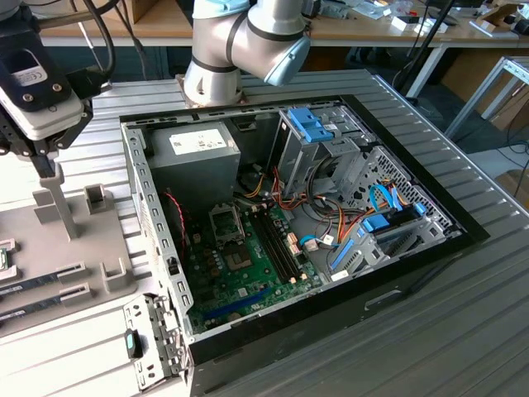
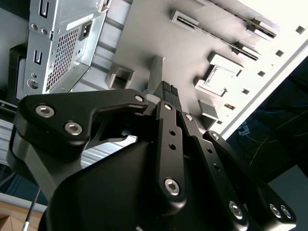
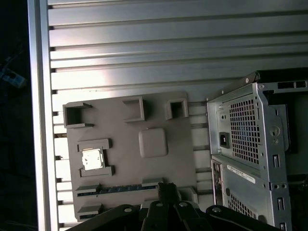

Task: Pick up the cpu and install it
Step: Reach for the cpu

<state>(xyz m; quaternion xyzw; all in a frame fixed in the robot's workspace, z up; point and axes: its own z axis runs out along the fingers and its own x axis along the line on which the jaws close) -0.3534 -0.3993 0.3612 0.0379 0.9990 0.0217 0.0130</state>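
Found the small flat square cpu with silvery top plate and green edge (image 3: pixel 92 159) lying flat in a raised grey cradle on the flat grey plastic fixture plate (image 3: pixel 178 159), near one corner of it (first wrist view). Noted a long dark-blue memory stick (image 3: pixel 115 188) slotted along the plate's edge just beside that cradle, plus a blank rounded square pad (image 3: pixel 153 143) mid-plate. Placed the plate on the ribbed aluminium desk (image 1: pixel 463 314), at the exterior view's left of the open black-and-grey computer case (image 1: pixel 136 174). Saw the black jaws pinched narrow, tips together, nothing gripped between them (clearest in the second wrist view). Located them above the fixture plate, right by a grey upright post (image 1: pixel 59 203); cannot tell whether touching or just clear. Judged them apart from the cpu, with the memory stick nearer. Inside the case: green motherboard (image 1: pixel 248 281) lying flat, dark square socket with metal frame (image 1: pixel 225 222) toward its far side, grey power supply box (image 1: pixel 194 153) in the corner beyond, blue drive brackets (image 1: pixel 314 124) toward the exterior view's right. Traced the pale grey robot arm (image 1: pixel 248 37) to a base standing on the desk just beyond the case.
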